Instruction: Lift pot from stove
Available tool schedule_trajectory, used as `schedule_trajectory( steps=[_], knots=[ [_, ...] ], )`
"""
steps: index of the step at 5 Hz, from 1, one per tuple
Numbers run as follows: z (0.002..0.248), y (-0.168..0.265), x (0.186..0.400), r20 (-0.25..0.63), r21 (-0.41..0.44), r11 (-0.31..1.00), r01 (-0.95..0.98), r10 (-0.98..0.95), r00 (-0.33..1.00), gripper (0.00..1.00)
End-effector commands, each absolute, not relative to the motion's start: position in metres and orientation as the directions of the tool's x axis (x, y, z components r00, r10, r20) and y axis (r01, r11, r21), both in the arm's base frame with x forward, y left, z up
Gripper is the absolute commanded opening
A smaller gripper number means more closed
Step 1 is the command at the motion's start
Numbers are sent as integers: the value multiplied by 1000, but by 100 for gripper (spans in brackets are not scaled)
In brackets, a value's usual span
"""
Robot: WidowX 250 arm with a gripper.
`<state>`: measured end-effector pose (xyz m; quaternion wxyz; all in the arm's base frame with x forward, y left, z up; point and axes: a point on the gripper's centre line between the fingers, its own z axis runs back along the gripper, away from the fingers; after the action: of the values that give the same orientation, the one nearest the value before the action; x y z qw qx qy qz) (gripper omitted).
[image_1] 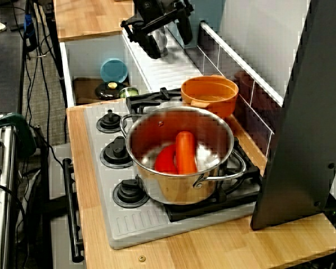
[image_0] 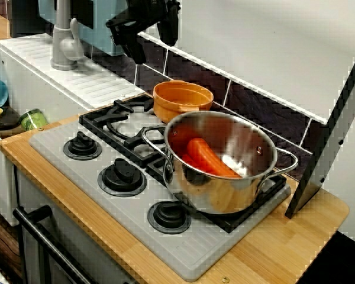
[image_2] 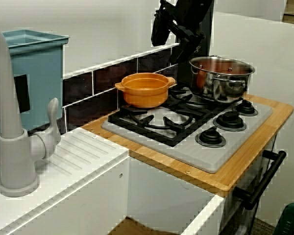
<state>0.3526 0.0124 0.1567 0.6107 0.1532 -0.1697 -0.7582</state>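
The small orange pot sits upright on the back burner grate of the stove, against the tiled backsplash. It looks hollow, with short tab handles at its sides. My black gripper hangs in the air well above the pot, a little toward the sink. Its fingers are spread open, hold nothing and touch nothing.
A large steel pot holding orange and red toy food stands on the burner beside the orange pot. A grey faucet and sink lie past the stove. A dark panel leans at the counter's far end.
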Motion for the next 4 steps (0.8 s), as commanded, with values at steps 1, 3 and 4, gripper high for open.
schedule_trajectory(
  steps=[1, 3, 4],
  knots=[
    [156, 7, 371, -58, 460, -255, 850, -964, -258, 100],
    [165, 10, 379, -49, 432, -306, 848, -947, -317, 100],
    [188, 11, 373, -16, 419, -378, 826, -912, -409, 100]
  ],
)
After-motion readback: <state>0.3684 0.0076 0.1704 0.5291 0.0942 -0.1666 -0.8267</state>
